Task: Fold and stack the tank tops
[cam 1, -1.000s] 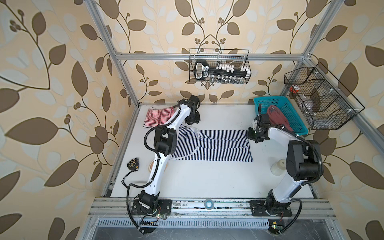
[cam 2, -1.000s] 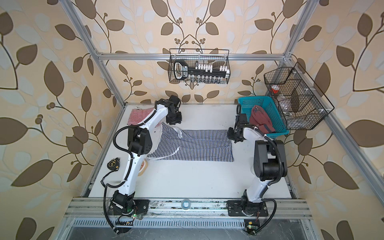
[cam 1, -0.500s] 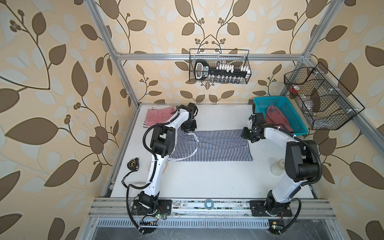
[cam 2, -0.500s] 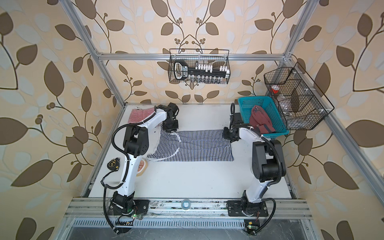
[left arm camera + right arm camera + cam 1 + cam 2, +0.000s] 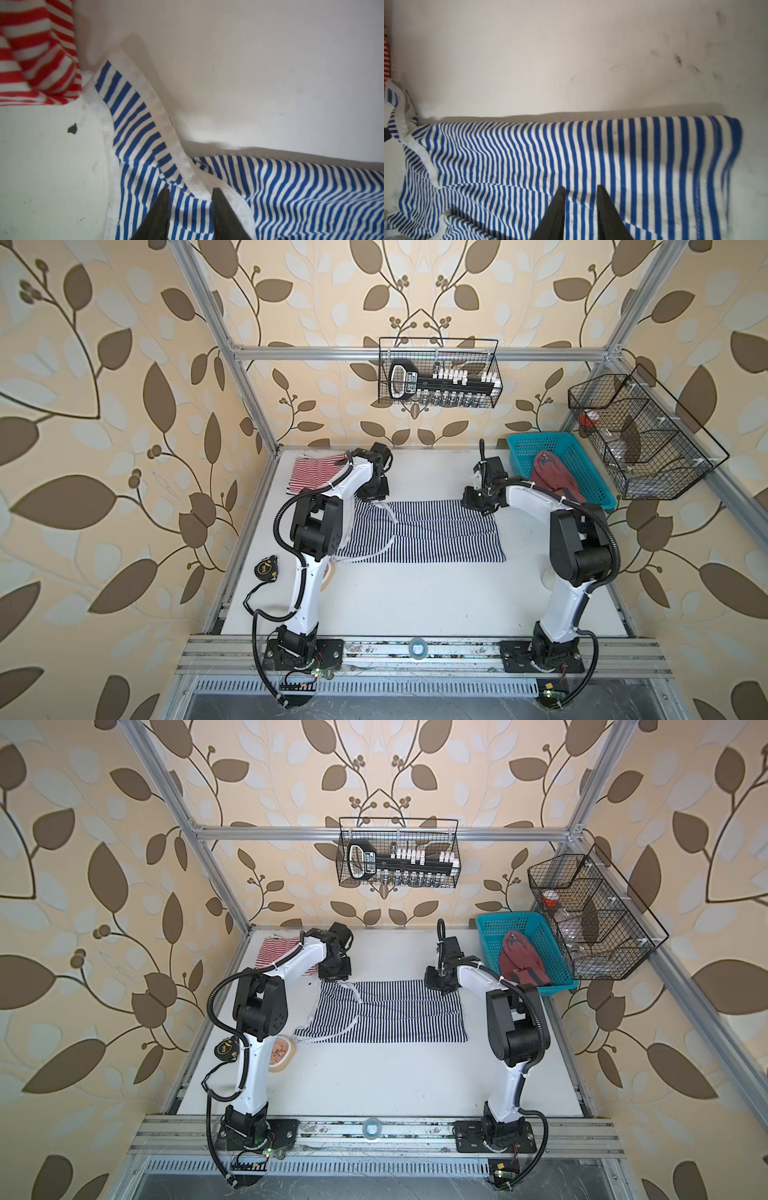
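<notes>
Left gripper [image 5: 190, 192] and right gripper [image 5: 580, 188], jaws slightly parted astride the navy-white striped tank top [image 5: 436, 535] spread beneath them; whether either grips the cloth cannot be told. Close beyond the left gripper lies the red-white striped tank top [image 5: 316, 472]. Beside the right gripper, the dusty red tank top [image 5: 548, 472] rests in the teal basket [image 5: 540, 443].

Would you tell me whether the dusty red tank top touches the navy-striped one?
Apart: both top views show the dusty red top inside the teal basket, the navy-striped top lying on the table.
</notes>
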`<act>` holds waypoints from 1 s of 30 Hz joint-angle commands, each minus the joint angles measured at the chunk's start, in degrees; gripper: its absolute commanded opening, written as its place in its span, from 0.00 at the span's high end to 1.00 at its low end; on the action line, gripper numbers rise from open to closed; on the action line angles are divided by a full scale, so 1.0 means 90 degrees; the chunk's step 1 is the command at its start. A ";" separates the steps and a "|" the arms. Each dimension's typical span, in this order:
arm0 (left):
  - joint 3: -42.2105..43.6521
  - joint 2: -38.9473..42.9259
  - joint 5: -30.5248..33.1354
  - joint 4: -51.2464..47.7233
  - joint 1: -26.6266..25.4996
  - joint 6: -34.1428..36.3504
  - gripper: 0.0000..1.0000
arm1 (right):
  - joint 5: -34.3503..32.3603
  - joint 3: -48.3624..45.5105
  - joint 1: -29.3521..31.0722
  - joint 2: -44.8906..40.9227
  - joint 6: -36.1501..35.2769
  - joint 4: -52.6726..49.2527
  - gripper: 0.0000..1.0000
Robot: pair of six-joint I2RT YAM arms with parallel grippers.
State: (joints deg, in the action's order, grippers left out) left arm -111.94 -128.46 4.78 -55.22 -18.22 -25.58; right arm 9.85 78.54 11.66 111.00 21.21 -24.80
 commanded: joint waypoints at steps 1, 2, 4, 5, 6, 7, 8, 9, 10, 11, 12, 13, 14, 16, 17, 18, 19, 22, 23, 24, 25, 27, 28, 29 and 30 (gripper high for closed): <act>-0.0504 -0.0006 0.0570 -0.0289 0.0335 0.0058 0.60 | 0.0203 0.0365 0.0051 0.0257 -0.0056 -0.0144 0.72; -0.0780 -0.0131 0.0615 -0.0375 0.0397 0.0119 0.59 | 0.0228 0.0414 0.0060 0.0305 -0.0069 -0.0163 0.72; -0.1198 -0.0412 0.0624 -0.0570 0.0465 0.0229 0.55 | 0.0263 0.0479 0.0062 0.0380 -0.0108 -0.0203 0.72; -0.1429 -0.0584 0.0603 -0.0690 0.0491 0.0287 0.52 | 0.0281 0.0515 0.0065 0.0421 -0.0146 -0.0239 0.72; -0.1641 -0.0739 0.0600 -0.0807 0.0501 0.0342 0.51 | 0.0301 0.0548 0.0065 0.0460 -0.0175 -0.0275 0.72; -0.1864 -0.0924 0.0557 -0.0940 0.0500 0.0403 0.51 | 0.0312 0.0596 0.0065 0.0511 -0.0214 -0.0331 0.72; -0.2075 -0.1102 0.0516 -0.1074 0.0506 0.0450 0.51 | 0.0303 0.0648 0.0071 0.0565 -0.0252 -0.0387 0.72; -0.2229 -0.1232 0.0525 -0.1176 0.0501 0.0476 0.51 | 0.0295 0.0697 0.0069 0.0599 -0.0289 -0.0437 0.72; -0.2360 -0.1358 0.0563 -0.1257 0.0500 0.0490 0.51 | 0.0287 0.0763 0.0060 0.0655 -0.0319 -0.0506 0.72; -0.2446 -0.1447 0.0622 -0.1292 0.0500 0.0492 0.51 | 0.0279 0.0815 0.0063 0.0698 -0.0344 -0.0547 0.72; -0.2478 -0.1487 0.0673 -0.1287 0.0500 0.0488 0.51 | 0.0278 0.0856 0.0061 0.0736 -0.0354 -0.0571 0.72; -0.2484 -0.1520 0.0700 -0.1235 0.0509 0.0487 0.50 | 0.0283 0.0887 0.0061 0.0771 -0.0365 -0.0581 0.72; -0.2484 -0.1541 0.0686 -0.1169 0.0527 0.0489 0.50 | 0.0311 0.0928 0.0056 0.0798 -0.0374 -0.0583 0.72; -0.2483 -0.1574 0.0634 -0.1013 0.0554 0.0478 0.49 | 0.0329 0.0996 0.0054 0.0859 -0.0389 -0.0618 0.72; -0.2510 -0.1599 0.0613 -0.0953 0.0567 0.0476 0.48 | 0.0336 0.1031 0.0061 0.0891 -0.0392 -0.0636 0.72; -0.2553 -0.1631 0.0593 -0.0919 0.0567 0.0487 0.47 | 0.0333 0.1061 0.0058 0.0911 -0.0403 -0.0661 0.72; -0.2637 -0.1699 0.0556 -0.0920 0.0586 0.0496 0.47 | 0.0323 0.1077 0.0057 0.0935 -0.0412 -0.0680 0.72; -0.2965 -0.1948 0.0462 -0.1078 0.0608 0.0542 0.47 | 0.0312 0.1087 0.0053 0.0977 -0.0443 -0.0709 0.72; -0.3052 -0.2033 0.0421 -0.1140 0.0617 0.0561 0.47 | 0.0320 0.1087 0.0050 0.1001 -0.0452 -0.0707 0.72; -0.3096 -0.2087 0.0400 -0.1186 0.0613 0.0572 0.48 | 0.0336 0.1088 0.0043 0.1023 -0.0453 -0.0712 0.72; -0.3104 -0.2138 0.0381 -0.1239 0.0618 0.0582 0.48 | 0.0349 0.1087 0.0033 0.1043 -0.0453 -0.0718 0.72; -0.3082 -0.2208 0.0391 -0.1340 0.0628 0.0599 0.53 | 0.0369 0.1087 0.0011 0.1088 -0.0448 -0.0720 0.72; -0.3028 -0.2220 0.0413 -0.1372 0.0623 0.0606 0.58 | 0.0377 0.1087 0.0003 0.1102 -0.0453 -0.0713 0.72; -0.2945 -0.2214 0.0436 -0.1379 0.0637 0.0606 0.62 | 0.0403 0.1089 -0.0006 0.1131 -0.0453 -0.0713 0.72; -0.2850 -0.2189 0.0443 -0.1365 0.0634 0.0609 0.65 | 0.0426 0.1087 -0.0018 0.1152 -0.0450 -0.0713 0.72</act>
State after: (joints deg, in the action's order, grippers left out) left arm -137.93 -147.89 8.93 -64.18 -13.04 -20.93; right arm 12.49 86.74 11.84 119.44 18.33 -30.02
